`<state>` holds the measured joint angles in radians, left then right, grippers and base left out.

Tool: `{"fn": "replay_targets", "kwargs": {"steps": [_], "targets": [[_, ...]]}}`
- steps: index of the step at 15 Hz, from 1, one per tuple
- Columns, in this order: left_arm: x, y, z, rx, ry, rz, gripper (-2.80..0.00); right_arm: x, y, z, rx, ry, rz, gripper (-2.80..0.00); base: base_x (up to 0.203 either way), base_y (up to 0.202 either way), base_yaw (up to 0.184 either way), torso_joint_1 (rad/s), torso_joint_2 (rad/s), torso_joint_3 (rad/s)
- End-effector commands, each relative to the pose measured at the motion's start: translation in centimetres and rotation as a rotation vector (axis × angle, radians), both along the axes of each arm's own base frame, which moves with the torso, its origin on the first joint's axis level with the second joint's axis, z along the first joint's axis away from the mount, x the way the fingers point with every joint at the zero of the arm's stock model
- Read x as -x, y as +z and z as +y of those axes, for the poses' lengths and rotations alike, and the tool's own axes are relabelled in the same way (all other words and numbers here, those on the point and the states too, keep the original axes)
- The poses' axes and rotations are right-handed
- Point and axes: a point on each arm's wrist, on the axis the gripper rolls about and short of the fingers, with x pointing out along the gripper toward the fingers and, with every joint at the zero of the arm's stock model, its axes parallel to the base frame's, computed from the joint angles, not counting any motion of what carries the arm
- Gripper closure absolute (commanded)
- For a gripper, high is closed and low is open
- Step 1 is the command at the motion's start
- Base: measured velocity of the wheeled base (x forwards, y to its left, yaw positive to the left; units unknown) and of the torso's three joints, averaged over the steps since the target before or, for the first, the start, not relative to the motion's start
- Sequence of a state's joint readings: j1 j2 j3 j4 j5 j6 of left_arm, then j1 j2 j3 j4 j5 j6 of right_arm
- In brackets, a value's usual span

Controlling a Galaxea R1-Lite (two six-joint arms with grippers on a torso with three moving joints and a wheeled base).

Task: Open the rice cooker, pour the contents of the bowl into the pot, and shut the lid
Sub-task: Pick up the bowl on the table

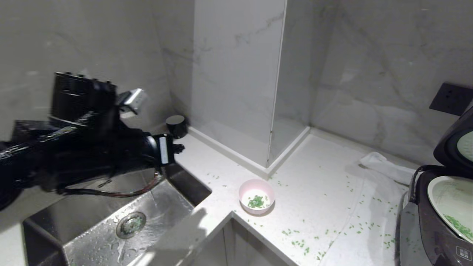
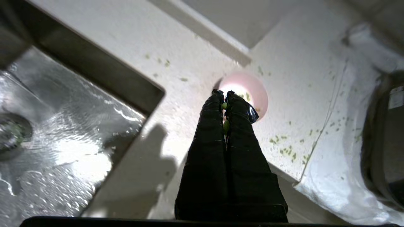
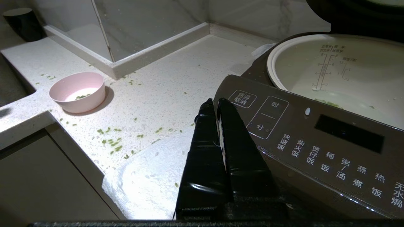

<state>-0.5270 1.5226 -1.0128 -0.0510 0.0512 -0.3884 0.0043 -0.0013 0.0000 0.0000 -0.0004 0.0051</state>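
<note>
Lid (image 1: 454, 142) raised; bowl (image 1: 256, 196) to be grasped next by clenched left gripper (image 2: 223, 93), which must first be opened.

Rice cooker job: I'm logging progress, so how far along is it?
Done: lid up, some green bits in the pot. In hand: nothing; left gripper shut, still short of the bowl, which holds some bits. Left: finish pouring, close the lid.
</note>
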Motion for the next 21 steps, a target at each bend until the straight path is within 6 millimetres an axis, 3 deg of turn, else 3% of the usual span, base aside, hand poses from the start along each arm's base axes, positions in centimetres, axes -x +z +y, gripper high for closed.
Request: {"fn": "replay_targets", "kwargs": {"steps": [1,4,5,8,13,21], "targets": [[-4.9,-5.4,-6.1,-0.093,-0.027,0.169,0.0,0.0,0.0,0.0,0.001,0.001,0.003,0.0,0.0,0.0,0.0,0.0,0.0,0.0],[-8.0,-8.1,-9.2,-0.122,-0.009,0.226,0.0,0.0,0.0,0.0,-0.001,0.001,0.003,0.0,0.0,0.0,0.0,0.0,0.0,0.0],[-8.7,-9.3,-9.8,-0.14,-0.005,0.253,-2.8,0.0,0.0,0.0,-0.001,0.0,0.003,0.0,0.0,0.0,0.0,0.0,0.0,0.0],[-9.9,-12.6,-10.8,-0.181,-0.005,0.321,-2.8,0.0,0.0,0.0,0.001,0.001,0.003,0.0,0.0,0.0,0.0,0.0,0.0,0.0],[-11.7,-14.8,-12.1,-0.173,0.01,0.347,-2.8,0.0,0.0,0.0,0.0,0.0,0.003,0.0,0.0,0.0,0.0,0.0,0.0,0.0],[-11.7,-18.9,-14.5,-0.221,-0.035,0.406,-2.8,0.0,0.0,0.0,0.001,0.001,0.003,0.0,0.0,0.0,0.0,0.0,0.0,0.0]]}}
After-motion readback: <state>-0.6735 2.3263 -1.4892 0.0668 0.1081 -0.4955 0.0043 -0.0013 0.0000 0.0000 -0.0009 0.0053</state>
